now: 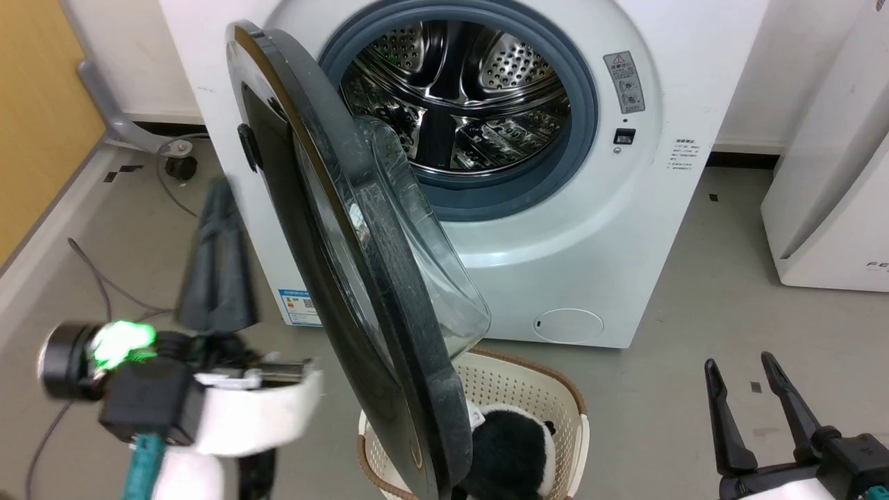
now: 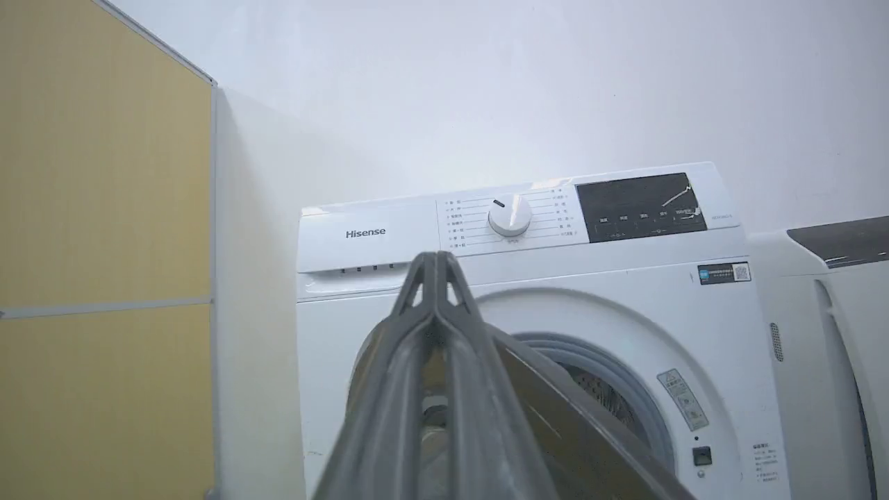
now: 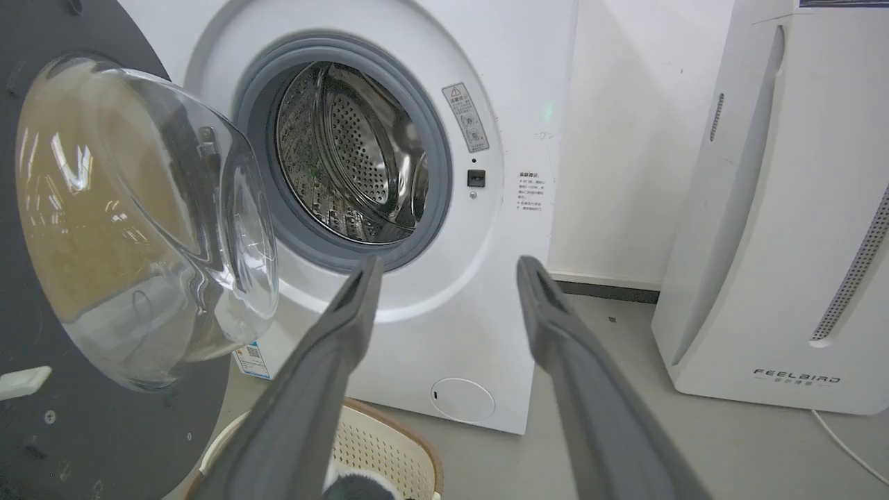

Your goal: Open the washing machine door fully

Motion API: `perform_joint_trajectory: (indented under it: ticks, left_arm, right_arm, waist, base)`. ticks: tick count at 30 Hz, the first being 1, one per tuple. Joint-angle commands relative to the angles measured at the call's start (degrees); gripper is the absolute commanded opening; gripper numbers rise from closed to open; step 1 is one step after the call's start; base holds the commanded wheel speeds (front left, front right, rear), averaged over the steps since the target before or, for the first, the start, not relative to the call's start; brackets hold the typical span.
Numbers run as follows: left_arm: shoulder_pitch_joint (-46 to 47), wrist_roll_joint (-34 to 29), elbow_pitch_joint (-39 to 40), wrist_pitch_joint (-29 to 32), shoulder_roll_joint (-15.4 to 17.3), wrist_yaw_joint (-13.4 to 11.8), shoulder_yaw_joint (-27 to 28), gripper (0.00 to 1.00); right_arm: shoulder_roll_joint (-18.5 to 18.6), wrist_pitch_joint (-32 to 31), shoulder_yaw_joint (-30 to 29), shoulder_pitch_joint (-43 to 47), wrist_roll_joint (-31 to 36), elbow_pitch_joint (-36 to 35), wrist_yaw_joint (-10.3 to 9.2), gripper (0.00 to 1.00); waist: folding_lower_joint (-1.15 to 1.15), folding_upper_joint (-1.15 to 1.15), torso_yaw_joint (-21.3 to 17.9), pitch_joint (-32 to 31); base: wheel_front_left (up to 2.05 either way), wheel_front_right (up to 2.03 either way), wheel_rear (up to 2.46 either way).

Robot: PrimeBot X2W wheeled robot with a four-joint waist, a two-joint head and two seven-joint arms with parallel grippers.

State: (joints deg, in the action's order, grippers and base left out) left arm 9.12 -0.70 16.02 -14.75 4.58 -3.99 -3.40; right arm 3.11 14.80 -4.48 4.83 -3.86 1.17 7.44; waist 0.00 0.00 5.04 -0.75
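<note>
Smoothly glossy round black door (image 1: 389,278)

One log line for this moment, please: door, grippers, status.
washing machine door: partly open | left gripper: shut, on door's outer side, contact unclear | right gripper: open, clear of door | task: not done

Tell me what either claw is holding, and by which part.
Nothing. The left claw is shut empty beside the washing machine door; the right claw is open.
</note>
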Motion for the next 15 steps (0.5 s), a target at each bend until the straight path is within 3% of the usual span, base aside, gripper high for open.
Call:
perform_joint_trajectory:
  ticks: [1, 7, 15]
  left_arm:
    - [1.35, -0.58, 1.87, -0.25, 0.16, 0.77, -1.82, 0.00]
    - [3.19, -1.41, 6.62, -0.25, -0.32, 3.66, -11.36, 0.00]
    - [1.34, -1.80, 5.96, -0.25, -0.67, 7.02, -23.10, 0.00]
  right_arm:
    - [-0.23, 0.19, -0.04, 0.91, -0.19, -0.16, 0.05, 1.00]
    - [-0.23, 0.19, -0.01, 0.85, -0.06, -0.16, 0.05, 1.00]
    - [-0.23, 0.19, -0.43, 1.30, -0.19, -0.62, 0.05, 1.00]
  waist:
    - [0.00, 0.00, -0.07, 0.02]
    - [0.00, 0.00, -0.39, -0.14]
    - [0.00, 0.00, 0.02, -0.37]
  base:
    - [0.00, 0.00, 0.00]
    - [0.00, 0.00, 0.00]
    - [0.00, 0.00, 0.00]
